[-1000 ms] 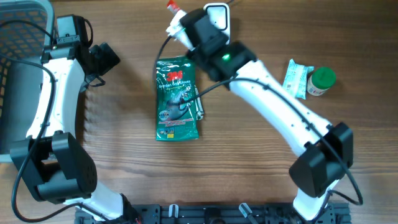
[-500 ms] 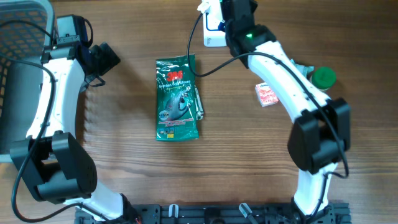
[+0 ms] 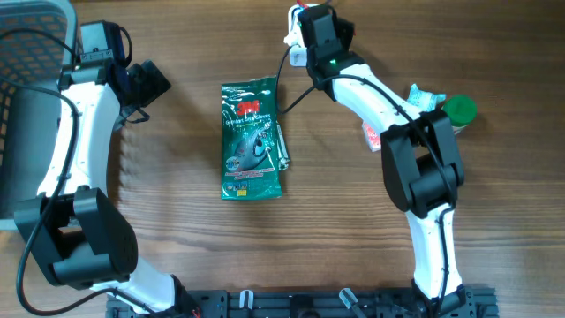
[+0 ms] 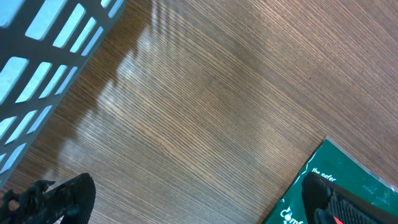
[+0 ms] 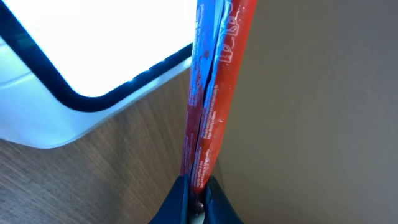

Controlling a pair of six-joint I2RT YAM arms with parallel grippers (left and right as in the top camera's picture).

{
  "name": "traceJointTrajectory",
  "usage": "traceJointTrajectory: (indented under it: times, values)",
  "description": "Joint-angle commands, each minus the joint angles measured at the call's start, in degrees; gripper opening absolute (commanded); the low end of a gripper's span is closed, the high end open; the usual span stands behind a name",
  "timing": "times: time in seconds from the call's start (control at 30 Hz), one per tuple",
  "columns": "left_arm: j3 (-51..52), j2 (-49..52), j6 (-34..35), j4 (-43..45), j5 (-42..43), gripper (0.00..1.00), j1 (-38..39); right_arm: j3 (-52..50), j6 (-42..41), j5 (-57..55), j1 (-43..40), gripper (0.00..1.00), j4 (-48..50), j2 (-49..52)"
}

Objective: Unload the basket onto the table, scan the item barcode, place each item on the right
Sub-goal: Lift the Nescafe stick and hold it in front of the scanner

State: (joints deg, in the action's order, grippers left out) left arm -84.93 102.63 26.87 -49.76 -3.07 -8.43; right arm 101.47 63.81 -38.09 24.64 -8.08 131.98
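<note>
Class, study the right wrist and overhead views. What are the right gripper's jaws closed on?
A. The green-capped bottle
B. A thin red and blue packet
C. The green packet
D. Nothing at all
B: the right gripper has its jaws pinched on a thin red and blue packet, held edge-on beside the white scanner, while the green packet lies apart from it.

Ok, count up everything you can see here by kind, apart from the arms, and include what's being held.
Packets: 4 (green pouch, pale wrapper, small red packet, red-and-blue packet in the right hand)
Jars: 1 (green-lidded jar)
Scanners: 1 (white scanner)
Baskets: 1 (grey basket)
Total: 7
</note>
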Motion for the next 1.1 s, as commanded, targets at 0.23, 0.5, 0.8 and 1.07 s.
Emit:
traceJointTrajectory:
  times: [0.23, 0.5, 0.8, 1.07]
  values:
    - [-0.26, 0.02, 0.39, 0.00, 0.07, 1.00, -0.85, -0.15, 0.46, -0.52, -0.74, 0.04, -3.54, 0.57]
    - [-0.26, 0.02, 0.39, 0.00, 0.07, 1.00, -0.85, -0.15, 0.46, -2.14, -0.72, 0.04, -2.32, 0.59]
    - [-0.26, 0.02, 0.39, 0.00, 0.07, 1.00, -0.85, -0.22, -1.03, -1.46, -0.72, 0.04, -5.51, 0.59]
    - [-0.26, 0.02, 0.39, 0.00, 0.07, 1.00, -0.85, -0.22, -2.38, 0.79, -0.72, 0.04, -7.02, -1.33]
